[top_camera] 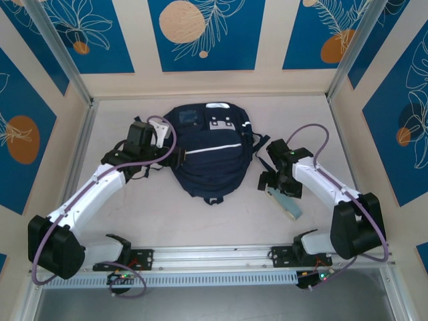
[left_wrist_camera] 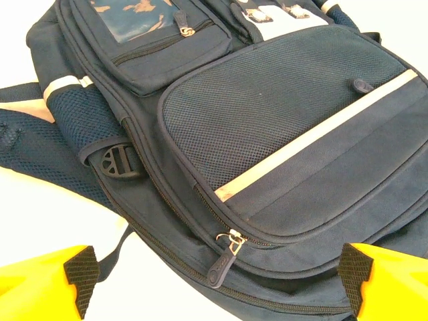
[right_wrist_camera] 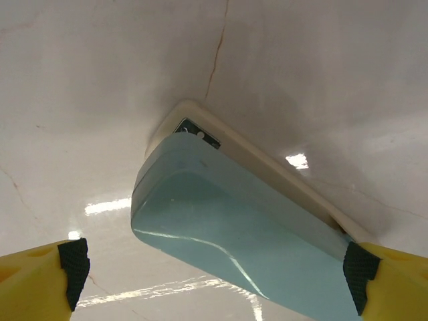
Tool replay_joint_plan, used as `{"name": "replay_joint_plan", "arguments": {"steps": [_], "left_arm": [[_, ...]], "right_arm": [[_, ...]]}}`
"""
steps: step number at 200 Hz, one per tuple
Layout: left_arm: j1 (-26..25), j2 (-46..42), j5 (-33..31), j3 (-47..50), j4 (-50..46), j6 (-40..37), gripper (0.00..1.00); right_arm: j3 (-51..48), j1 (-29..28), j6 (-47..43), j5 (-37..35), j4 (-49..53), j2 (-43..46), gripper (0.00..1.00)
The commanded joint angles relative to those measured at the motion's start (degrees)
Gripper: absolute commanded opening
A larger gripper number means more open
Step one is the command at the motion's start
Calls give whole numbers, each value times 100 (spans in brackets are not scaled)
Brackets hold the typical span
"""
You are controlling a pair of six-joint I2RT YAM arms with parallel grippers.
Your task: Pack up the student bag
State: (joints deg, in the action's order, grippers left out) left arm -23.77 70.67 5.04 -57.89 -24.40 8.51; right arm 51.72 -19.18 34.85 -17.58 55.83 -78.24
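The move ahead looks to turn on the pencil case [right_wrist_camera: 234, 227] and the right pincer [right_wrist_camera: 215, 273]. The case lies flat on the counter [top_camera: 167, 221], directly under that pincer, whose fingers stand wide and released, one to either side, gripping nothing. The case's long axis runs on a slant, from its end near the bag out toward the near right corner. In the right wrist view this puts its length closer to the line between the two pads than across it. One pad sits right at the case's far end (whether it touches, I cannot tell). My judgement is that the wrist would need to turn so the fingers close across the narrow width.

The student bag [top_camera: 207, 157] lies front up in the middle of the counter, its long axis running from near to far. It is just to the left of the right pincer and the case, close but apart from both. The left pincer [left_wrist_camera: 217, 274] is nearer the bag, at its left flank, also released and empty, looking down over the mesh front pocket [left_wrist_camera: 287, 114] and a zip pull [left_wrist_camera: 224, 261]. The zips seen from there look drawn shut, so the bag probably needs opening before anything goes in.

By count: one bag, one pencil case, two arms, two pincers, and three zip pulls in the left wrist view.
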Motion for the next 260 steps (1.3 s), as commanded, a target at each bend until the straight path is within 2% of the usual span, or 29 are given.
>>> {"name": "replay_joint_plan", "arguments": {"steps": [1, 16, 34, 83, 98, 116, 148, 177, 204, 233, 260], "left_arm": [[-22, -6, 76, -107, 140, 11, 95], [-22, -14, 76, -91, 155, 12, 96], [-21, -14, 47, -80, 138, 8, 97], [-20, -1, 54, -106, 155, 68, 98], [-22, 35, 42, -143, 123, 99, 99], [-31, 118, 173, -225, 49, 107, 100], [-158, 299, 255, -425, -104, 6, 100], [-432, 608, 169, -763, -303, -187, 100], [-721, 1037, -33, -1135, -495, -457, 100], [-1055, 1651, -71, -1683, -753, -891, 98], [-1470, 2267, -140, -2165, -916, -1689, 93]], "right_arm": [[8, 1, 22, 53, -5, -353, 100], [13, 113, 8, 62, -72, -584, 98], [-15, 183, 47, 170, -177, -721, 89], [-31, 336, 344, 561, -338, -752, 42], [-39, 354, 414, 629, -395, -737, 35], [-31, 354, 441, 621, -369, -728, 35], [-44, 339, 508, 611, -75, -594, 53], [-186, 242, 619, 797, 27, -321, 53], [-336, 223, 628, 853, -42, -314, 48], [-330, 187, 613, 766, -53, -422, 30], [-307, 181, 563, 847, -206, -28, 25]]}}
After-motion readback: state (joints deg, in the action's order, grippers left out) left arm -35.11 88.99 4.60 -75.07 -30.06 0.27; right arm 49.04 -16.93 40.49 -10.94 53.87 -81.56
